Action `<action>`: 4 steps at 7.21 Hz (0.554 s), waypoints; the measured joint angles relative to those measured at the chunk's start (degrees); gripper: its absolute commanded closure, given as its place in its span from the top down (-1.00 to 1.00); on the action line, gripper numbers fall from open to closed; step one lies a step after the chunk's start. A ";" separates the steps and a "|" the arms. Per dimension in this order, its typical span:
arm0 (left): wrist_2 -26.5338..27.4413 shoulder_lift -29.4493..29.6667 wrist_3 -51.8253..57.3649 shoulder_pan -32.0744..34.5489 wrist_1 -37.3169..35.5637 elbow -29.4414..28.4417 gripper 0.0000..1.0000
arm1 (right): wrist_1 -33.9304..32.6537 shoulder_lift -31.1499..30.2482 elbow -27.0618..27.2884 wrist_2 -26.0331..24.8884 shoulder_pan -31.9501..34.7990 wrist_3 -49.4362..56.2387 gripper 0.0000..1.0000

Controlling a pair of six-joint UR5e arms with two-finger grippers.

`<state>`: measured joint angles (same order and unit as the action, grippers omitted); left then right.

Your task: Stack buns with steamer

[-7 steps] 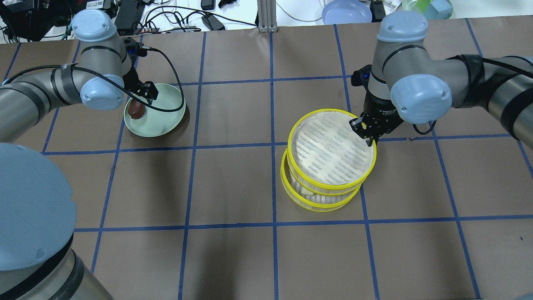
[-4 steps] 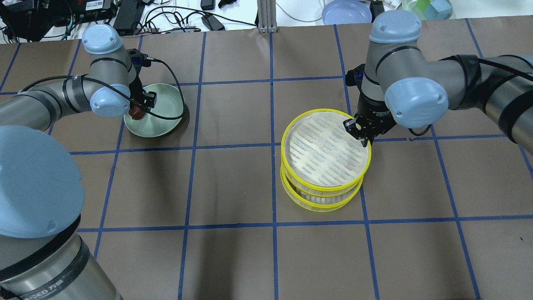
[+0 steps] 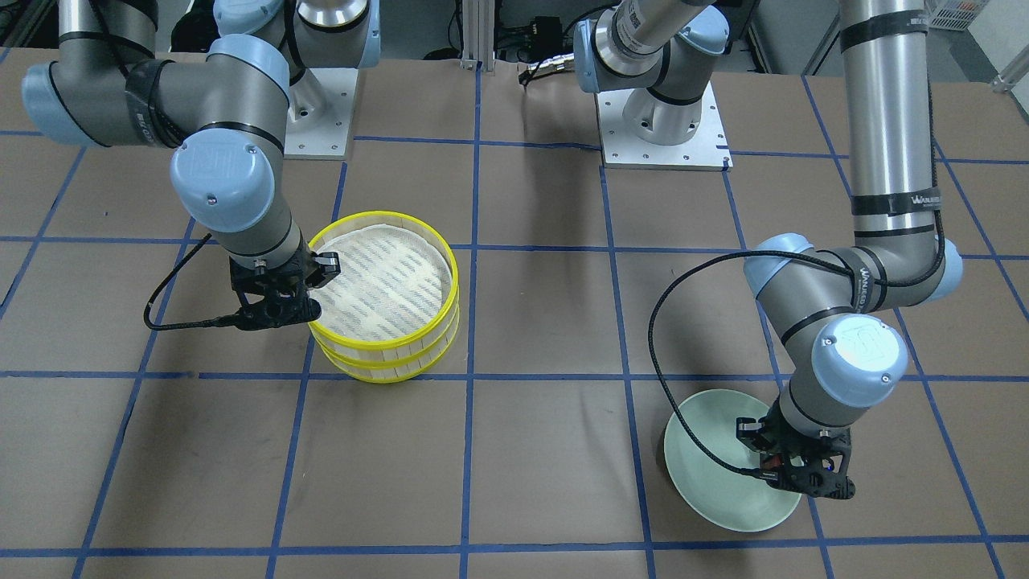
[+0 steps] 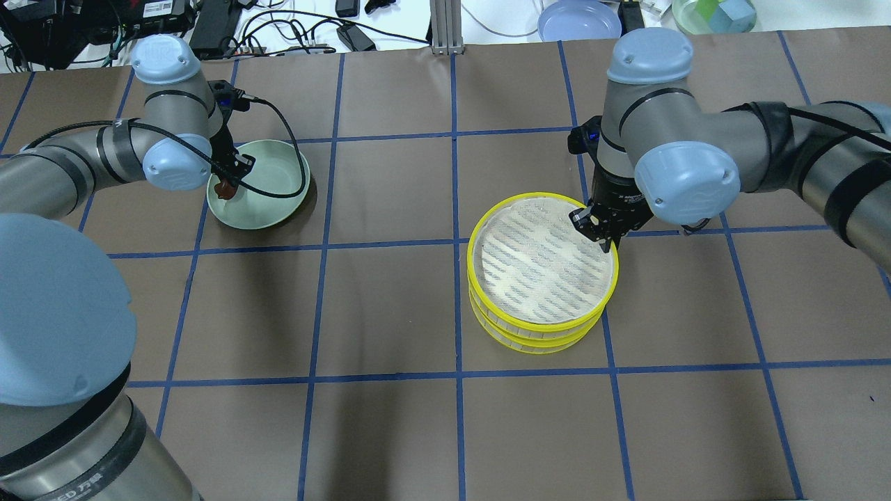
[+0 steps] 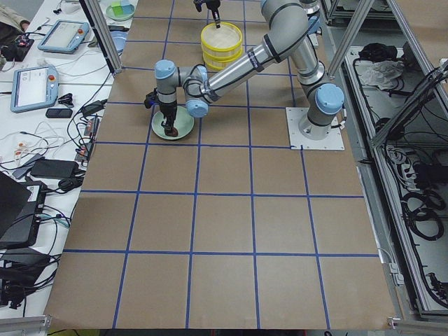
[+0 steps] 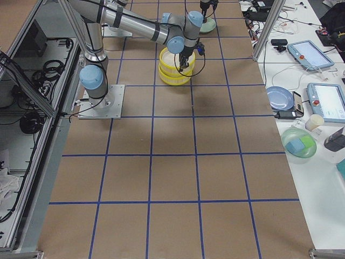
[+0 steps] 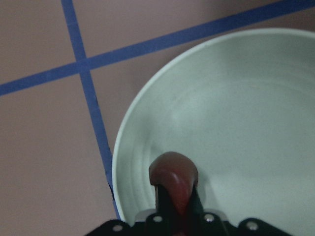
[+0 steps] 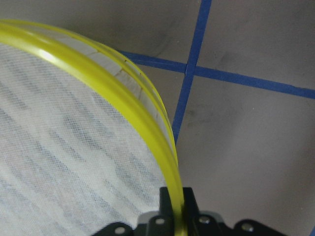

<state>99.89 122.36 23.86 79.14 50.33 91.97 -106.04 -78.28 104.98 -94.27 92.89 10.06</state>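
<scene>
The steamer is two yellow-rimmed trays stacked right of centre, the upper tray (image 4: 541, 257) almost square over the lower tray (image 4: 532, 336). My right gripper (image 4: 600, 235) is shut on the upper tray's far right rim (image 8: 147, 132); it also shows in the front view (image 3: 304, 299). My left gripper (image 4: 228, 181) is closing on the dark reddish-brown bun (image 7: 173, 178) over the near left edge of the pale green plate (image 4: 275, 202). The cream-yellow bun is hidden.
A blue plate (image 4: 579, 19), a bowl of coloured blocks (image 4: 713, 12) and cables (image 4: 278, 28) lie beyond the table's far edge. The arms' base plates (image 3: 663, 137) stand at the robot's side. Blue tape lines grid the brown table.
My right gripper has slid the upper tray left until it lines up over the lower one, covering the cream bun. My left gripper is closing on the brown bun in the plate.
</scene>
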 measured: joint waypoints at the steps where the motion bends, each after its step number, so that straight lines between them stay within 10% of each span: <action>1: -0.49 -2.28 -2.54 0.73 3.71 -0.24 -1.00 | -0.24 0.01 0.54 -0.07 0.01 0.76 -1.00; 4: -4.36 -10.66 -14.53 5.66 15.92 -0.40 -1.00 | -1.37 0.16 1.13 -0.36 -0.01 1.12 -1.00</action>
<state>95.53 111.70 9.34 84.80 66.25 91.57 -107.41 -78.12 106.11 -94.62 92.88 11.18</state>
